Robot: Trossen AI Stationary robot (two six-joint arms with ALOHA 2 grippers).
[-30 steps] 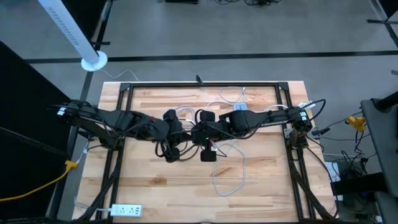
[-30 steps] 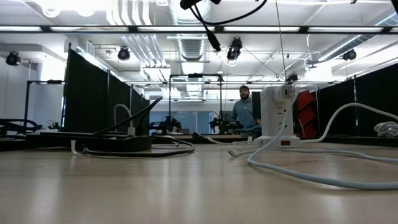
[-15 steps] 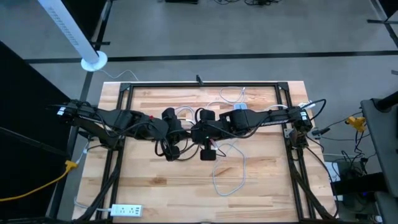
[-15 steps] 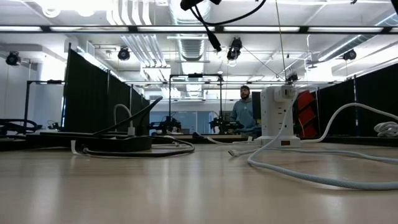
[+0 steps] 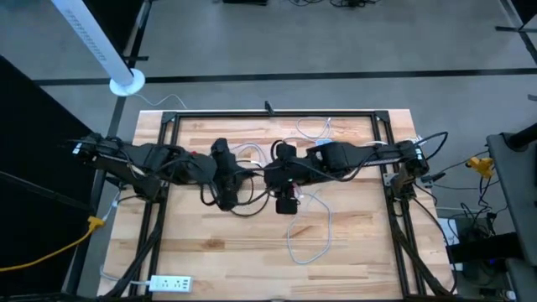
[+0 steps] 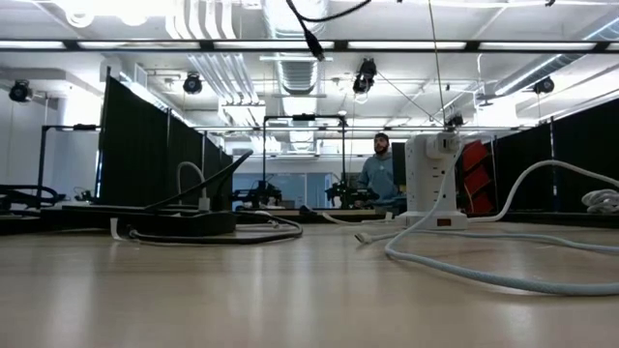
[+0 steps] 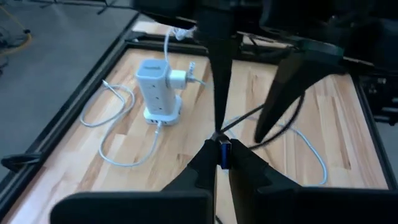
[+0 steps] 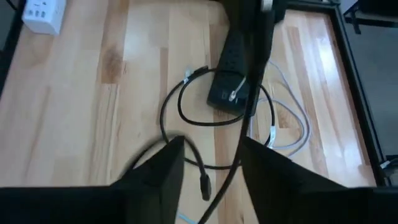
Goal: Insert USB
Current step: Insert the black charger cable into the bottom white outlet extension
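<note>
My left gripper is shut on a small USB plug, high over the middle of the table. The plug's black cable runs off toward my right arm. My right gripper stands open just right of it. The black cable passes down between its fingers, and a loose plug end dangles below, which the low view also shows as a hanging plug. A white charger tower stands upright on the table's right half. A black power strip lies flat under the arms. My left gripper pinches the USB plug between its two fingertips, and the plug's end sticks out past them. The fingers slant down, coming from the table's left. The plug is lifted clear of the table, and its cable trails away slack. Whether my right gripper touches the cable, I cannot tell.
White cables loop over the wood right of centre, and one is plugged into the tower. A white power strip lies at the near left edge. A black frame borders the table. Beyond the table a person sits.
The two grippers have drawn apart: my left toward the table's left edge, my right up and toward the right edge. In the low view the hanging plug has risen and swung sideways.
</note>
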